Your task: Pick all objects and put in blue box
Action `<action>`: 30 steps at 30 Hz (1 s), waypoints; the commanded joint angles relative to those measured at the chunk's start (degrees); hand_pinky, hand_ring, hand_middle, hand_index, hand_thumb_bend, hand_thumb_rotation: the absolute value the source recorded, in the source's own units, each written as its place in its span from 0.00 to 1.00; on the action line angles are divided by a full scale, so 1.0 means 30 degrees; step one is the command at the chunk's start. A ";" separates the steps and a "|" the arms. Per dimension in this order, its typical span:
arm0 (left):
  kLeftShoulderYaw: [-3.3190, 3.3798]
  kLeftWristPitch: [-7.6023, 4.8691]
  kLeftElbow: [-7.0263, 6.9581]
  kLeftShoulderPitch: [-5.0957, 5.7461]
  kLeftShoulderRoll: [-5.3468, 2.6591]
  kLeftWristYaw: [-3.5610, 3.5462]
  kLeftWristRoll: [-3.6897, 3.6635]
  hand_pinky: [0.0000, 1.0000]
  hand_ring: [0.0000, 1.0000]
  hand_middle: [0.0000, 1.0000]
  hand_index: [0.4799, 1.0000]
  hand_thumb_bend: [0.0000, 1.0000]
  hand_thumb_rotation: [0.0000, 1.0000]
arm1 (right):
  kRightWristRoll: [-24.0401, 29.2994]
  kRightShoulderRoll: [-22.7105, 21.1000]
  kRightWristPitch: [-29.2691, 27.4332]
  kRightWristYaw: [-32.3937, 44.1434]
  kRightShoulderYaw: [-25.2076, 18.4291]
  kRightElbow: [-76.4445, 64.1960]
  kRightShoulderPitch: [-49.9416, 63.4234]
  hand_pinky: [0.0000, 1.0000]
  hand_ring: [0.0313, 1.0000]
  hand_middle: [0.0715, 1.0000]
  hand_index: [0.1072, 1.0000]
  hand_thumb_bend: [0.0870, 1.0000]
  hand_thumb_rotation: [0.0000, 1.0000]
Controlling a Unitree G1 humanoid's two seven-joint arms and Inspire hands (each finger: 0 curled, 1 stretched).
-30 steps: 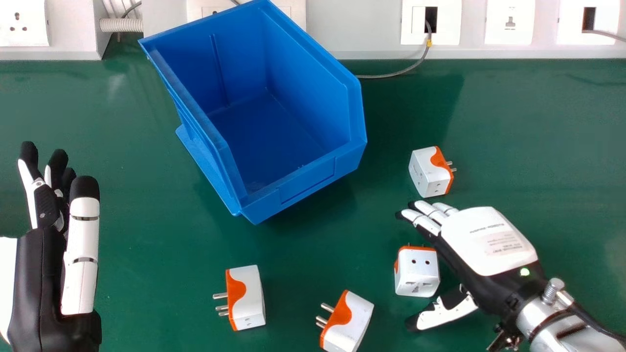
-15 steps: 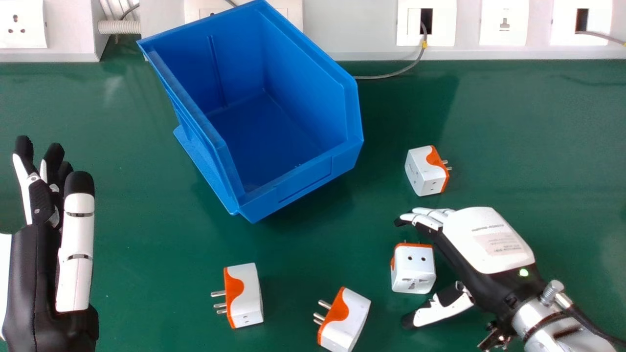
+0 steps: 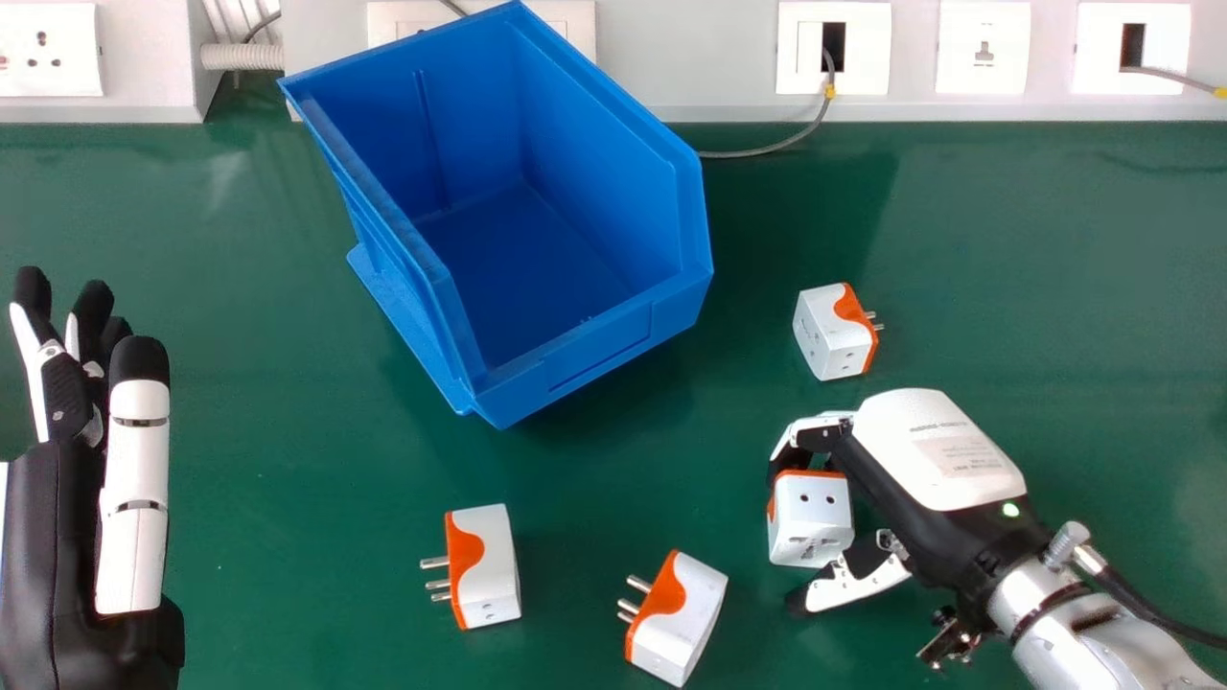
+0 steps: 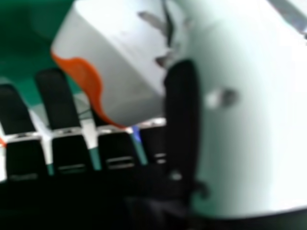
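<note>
My right hand [image 3: 935, 455] is at the lower right in the head view, its fingers curled round the far side of a white and orange plug adapter [image 3: 811, 518] on the table, the thumb by its near side. In the right hand view the adapter [image 4: 129, 72] sits between the fingers and thumb of my right hand [image 4: 187, 124]. Farther back lies another adapter [image 3: 832, 333]; two more, one [image 3: 489, 565] at lower centre and one [image 3: 679, 618] right of it, lie with pins pointing left. The blue box [image 3: 599, 350] holds no adapter. My left hand [image 3: 134, 498] is open at the left edge.
The green table [image 3: 288, 556] runs back to a pale wall panel with sockets [image 3: 983, 48]. A grey cable [image 3: 767, 149] lies behind the box at its right. The box stands tilted at an angle, back centre-left.
My right hand's fingers have curled in round the adapter beside it, and the hand has shifted slightly left. My left hand has moved a little left. The adapters and box rest as before.
</note>
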 commanded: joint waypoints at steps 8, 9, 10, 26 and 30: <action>0.0123 -0.0548 -0.0451 0.0022 0.0135 -0.0092 0.0163 1.00 1.00 1.00 1.00 0.47 0.84 | -0.0520 -0.0499 0.0526 -0.0940 0.0291 0.0993 -0.1193 0.33 0.47 0.58 0.45 0.45 0.01; 0.0112 -0.0528 -0.0490 0.0057 0.0122 -0.0083 0.0203 1.00 1.00 1.00 1.00 0.47 0.84 | -0.0465 -0.0510 0.0550 -0.0822 0.0299 0.1000 -0.1239 0.33 0.47 0.58 0.45 0.45 0.01; 0.0096 -0.0484 -0.0543 0.0094 0.0105 -0.0066 0.0228 1.00 1.00 1.00 1.00 0.47 0.84 | -0.0427 -0.0521 0.0584 -0.0703 0.0308 0.1009 -0.1289 0.33 0.47 0.58 0.45 0.45 0.01; 0.0124 -0.0592 -0.0465 0.0201 0.0241 -0.0267 0.0183 1.00 1.00 1.00 1.00 0.48 0.83 | 0.0372 -0.1711 0.1625 0.5716 0.0184 -0.1620 -0.2623 0.32 0.44 0.54 0.45 0.44 0.00; 0.0090 -0.0489 -0.0602 0.0316 0.0218 -0.0264 0.0214 1.00 1.00 1.00 1.00 0.48 0.82 | 0.0339 -0.1518 0.2432 0.6683 0.0158 -0.1884 -0.2954 0.32 0.44 0.54 0.45 0.44 0.00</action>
